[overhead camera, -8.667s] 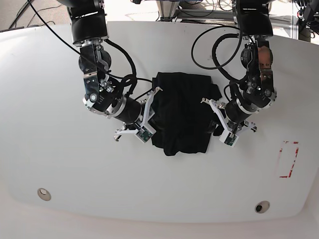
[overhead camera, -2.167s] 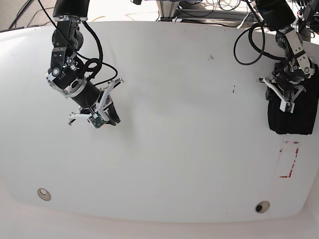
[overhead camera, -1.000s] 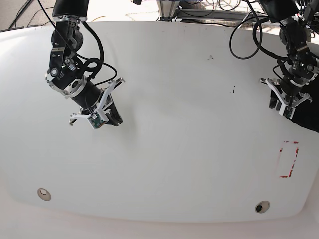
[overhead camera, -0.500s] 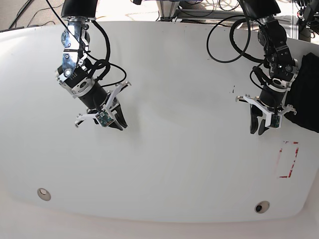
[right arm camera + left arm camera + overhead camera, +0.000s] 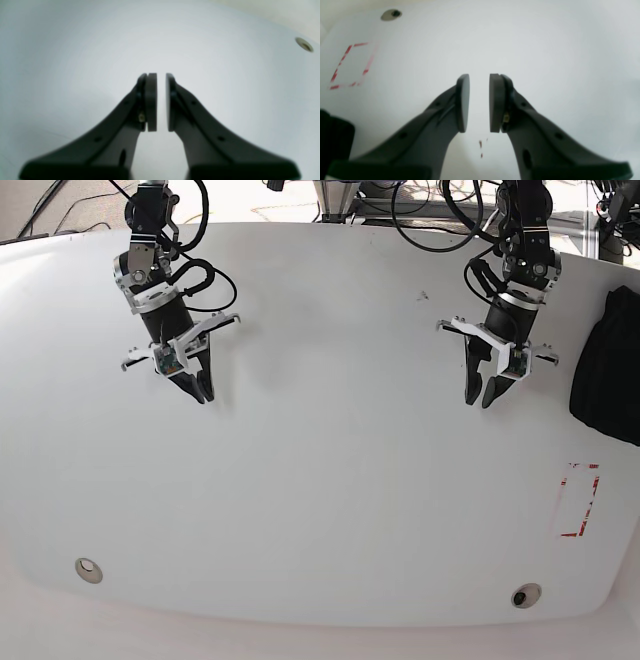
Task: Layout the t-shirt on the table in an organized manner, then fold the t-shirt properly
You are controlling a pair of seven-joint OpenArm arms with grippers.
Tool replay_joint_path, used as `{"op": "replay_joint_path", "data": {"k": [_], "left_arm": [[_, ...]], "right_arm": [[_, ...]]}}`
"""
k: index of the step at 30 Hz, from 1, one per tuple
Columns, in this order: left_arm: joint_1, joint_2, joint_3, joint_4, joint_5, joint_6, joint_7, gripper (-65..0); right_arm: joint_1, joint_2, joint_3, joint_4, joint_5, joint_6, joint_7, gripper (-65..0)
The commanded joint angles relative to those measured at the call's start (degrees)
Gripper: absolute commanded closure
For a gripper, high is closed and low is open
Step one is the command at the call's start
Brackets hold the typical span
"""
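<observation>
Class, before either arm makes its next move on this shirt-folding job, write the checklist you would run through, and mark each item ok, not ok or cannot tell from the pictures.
1. t-shirt on the table: ok, bunched at the far edge on the left arm's side.
2. T-shirt laid out flat: not ok.
3. left gripper empty: ok, jaws slightly apart, nothing between.
4. right gripper empty: ok, jaws nearly shut.
5. Both grippers clear of the fabric: ok.
6. Fold finished neatly: cannot tell, partly out of frame.
</observation>
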Motion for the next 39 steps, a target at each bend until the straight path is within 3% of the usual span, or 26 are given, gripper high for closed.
{"op": "replay_joint_path", "data": {"k": [1, 11, 15, 20, 28, 39], "left_arm": [[3.41, -0.35, -0.25, 3.08, -0.66, 0.49, -3.18, -12.2], [18.00, -0.09, -1.22, 9.84, -0.83, 0.58, -3.44, -12.2], [23.54, 0.27, -2.53, 11.16, -0.92, 0.58, -3.62, -12.2], [30.92, 2.55, -5.79, 11.34, -1.01, 0.49, -7.75, -12.1], [42.00, 3.08, -6.75, 11.34, -1.01, 0.49, -12.14, -12.1], [51.50, 3.78, -5.35, 11.08, -1.10, 0.49, -12.58, -12.1]], "right_arm": [[-4.30, 0.56, 0.88, 3.22, 1.19, -0.82, 2.21, -5.4], [-17.67, 0.56, 2.81, 7.09, 7.61, -0.82, 2.04, -5.2], [-21.54, 0.56, 2.81, 7.71, 8.22, -0.65, 2.04, -5.2], [-28.57, 1.18, 2.90, 9.11, 8.40, -0.56, 2.04, -5.1], [-37.62, 3.20, 1.67, 10.26, 8.40, -0.56, 2.13, -5.1], [-47.29, 4.43, 1.50, 10.17, 11.74, -0.56, 2.04, -5.1]]}}
